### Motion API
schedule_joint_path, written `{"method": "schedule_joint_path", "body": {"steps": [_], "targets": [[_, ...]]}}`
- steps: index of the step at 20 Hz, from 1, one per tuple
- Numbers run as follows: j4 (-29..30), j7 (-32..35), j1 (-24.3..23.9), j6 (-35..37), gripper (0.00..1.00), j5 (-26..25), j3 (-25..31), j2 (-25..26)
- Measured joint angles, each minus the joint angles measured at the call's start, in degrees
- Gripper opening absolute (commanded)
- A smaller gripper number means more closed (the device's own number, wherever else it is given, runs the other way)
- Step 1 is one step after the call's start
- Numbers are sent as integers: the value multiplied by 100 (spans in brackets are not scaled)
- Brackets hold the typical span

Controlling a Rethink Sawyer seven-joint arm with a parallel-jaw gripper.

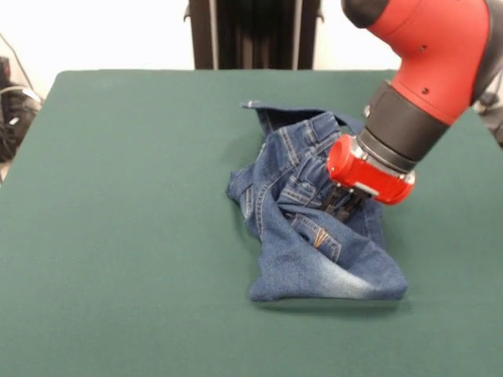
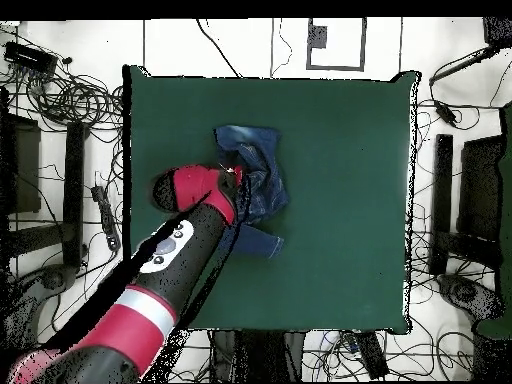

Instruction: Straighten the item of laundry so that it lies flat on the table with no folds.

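Observation:
The small blue denim jeans [image 1: 314,236] lie crumpled and folded over themselves on the dark green table [image 1: 126,236], right of centre in the front view. A faded whitish patch shows at the near edge and orange stitching on a pocket. My gripper [image 1: 340,206] comes down from the upper right and its black tips press into the folds at the middle of the jeans; the cloth hides how they stand. In the overhead view the jeans [image 2: 262,170] lie at the table's [image 2: 340,250] upper middle, with my gripper [image 2: 236,192] at their left edge.
The red and black arm [image 1: 428,71] crosses the table's far right corner in the front view. Cables and black stands [image 2: 60,100] surround the table on the floor in the overhead view.

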Motion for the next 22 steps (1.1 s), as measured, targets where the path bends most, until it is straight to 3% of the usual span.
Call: {"method": "schedule_joint_path", "body": {"steps": [8, 13, 14, 22], "targets": [[26, 0, -530, -82, 0, -358, 703, -424], [123, 0, -842, -492, 0, -592, 1102, -636], [147, 0, -887, -591, 100, -626, 1162, -667], [294, 1, -1014, -1334, 100, -806, 1334, -714]]}}
